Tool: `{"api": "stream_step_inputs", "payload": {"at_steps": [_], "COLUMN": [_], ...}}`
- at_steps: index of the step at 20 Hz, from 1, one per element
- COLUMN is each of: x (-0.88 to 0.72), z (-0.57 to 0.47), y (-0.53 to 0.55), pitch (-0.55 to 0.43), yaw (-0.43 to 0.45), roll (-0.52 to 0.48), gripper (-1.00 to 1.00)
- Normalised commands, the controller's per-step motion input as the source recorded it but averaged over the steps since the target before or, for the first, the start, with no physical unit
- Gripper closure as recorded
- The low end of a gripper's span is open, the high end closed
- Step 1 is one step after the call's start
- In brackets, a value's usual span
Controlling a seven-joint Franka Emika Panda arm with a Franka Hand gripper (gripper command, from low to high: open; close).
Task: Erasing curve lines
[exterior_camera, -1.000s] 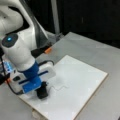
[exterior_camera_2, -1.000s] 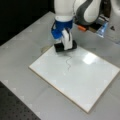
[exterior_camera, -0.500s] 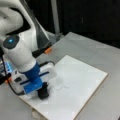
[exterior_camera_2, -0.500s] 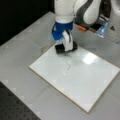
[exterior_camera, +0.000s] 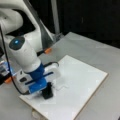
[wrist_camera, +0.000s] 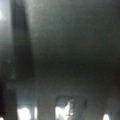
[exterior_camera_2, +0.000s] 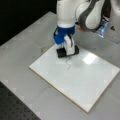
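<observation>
A white board (exterior_camera: 80,85) (exterior_camera_2: 82,80) lies flat on the grey table in both front views. A thin dark wavy line (exterior_camera_2: 68,64) runs on it just below a black eraser block (exterior_camera_2: 67,52) (exterior_camera: 47,91). My gripper (exterior_camera_2: 68,48) (exterior_camera: 46,86) is shut on the eraser and presses it onto the board near the board's far-left corner in a front view. The line's upper end meets the eraser's edge. The wrist view is dark and blurred, with only dim bright patches at its bottom.
The grey table (exterior_camera_2: 22,47) surrounds the board. An orange-tipped cable (exterior_camera: 46,51) lies behind the arm base. A blue-and-white item (exterior_camera_2: 103,27) sits at a front view's upper right. A perforated dark mat (exterior_camera_2: 15,107) lies at the bottom left.
</observation>
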Motion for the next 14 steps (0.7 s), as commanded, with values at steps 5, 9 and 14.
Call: {"api": "stream_step_inputs", "payload": {"at_steps": [5,9,14], "x": [-0.03,-0.03,0.06], "z": [-0.26,-0.36,-0.46], "y": [0.10,0.12,0.19], "pitch": [-0.165,-0.146,-0.140], "yaw": [-0.020,-0.024,-0.054], "roll": [0.091,0.088,0.076], "gripper": [1.00,1.00,1.00]}}
